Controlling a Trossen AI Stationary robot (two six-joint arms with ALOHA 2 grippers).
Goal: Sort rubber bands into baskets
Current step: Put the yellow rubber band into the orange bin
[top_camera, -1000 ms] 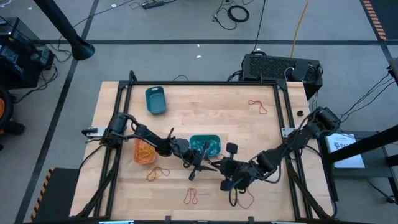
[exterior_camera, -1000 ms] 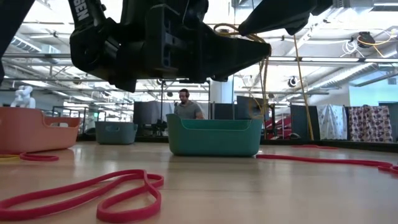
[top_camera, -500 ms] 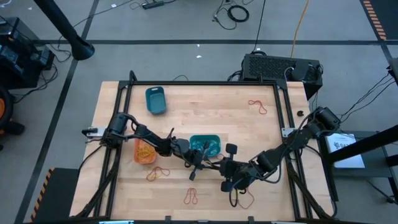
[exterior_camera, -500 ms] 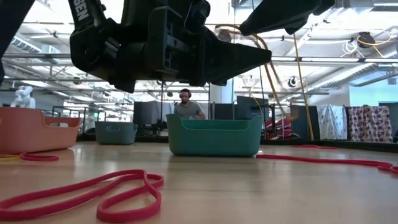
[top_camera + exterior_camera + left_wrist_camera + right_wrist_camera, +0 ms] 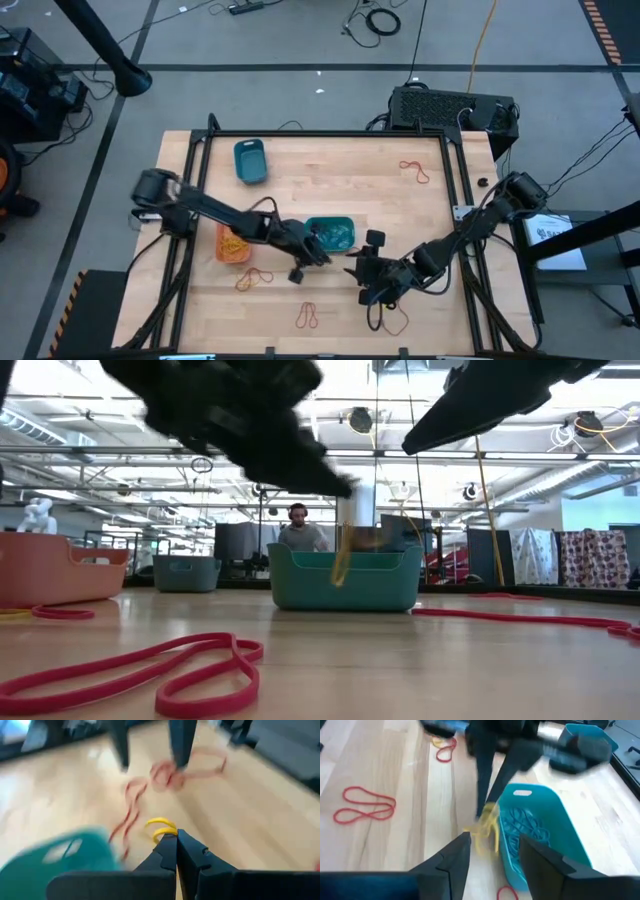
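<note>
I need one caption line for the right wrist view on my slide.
Left gripper shut on a yellow rubber band beside the teal basket; right gripper open just below it.

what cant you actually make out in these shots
- Left tool is shut on a yellow rubber band, but motion blur smears the band in the left wrist, right wrist and low views; its shape is unclear.
- Orange basket: the low view shows only its wall, cut by the edge; the contents are hidden.
- Blue basket: too small in the high view to tell the contents.
- Right tool is open, fingertips in full view.
</note>
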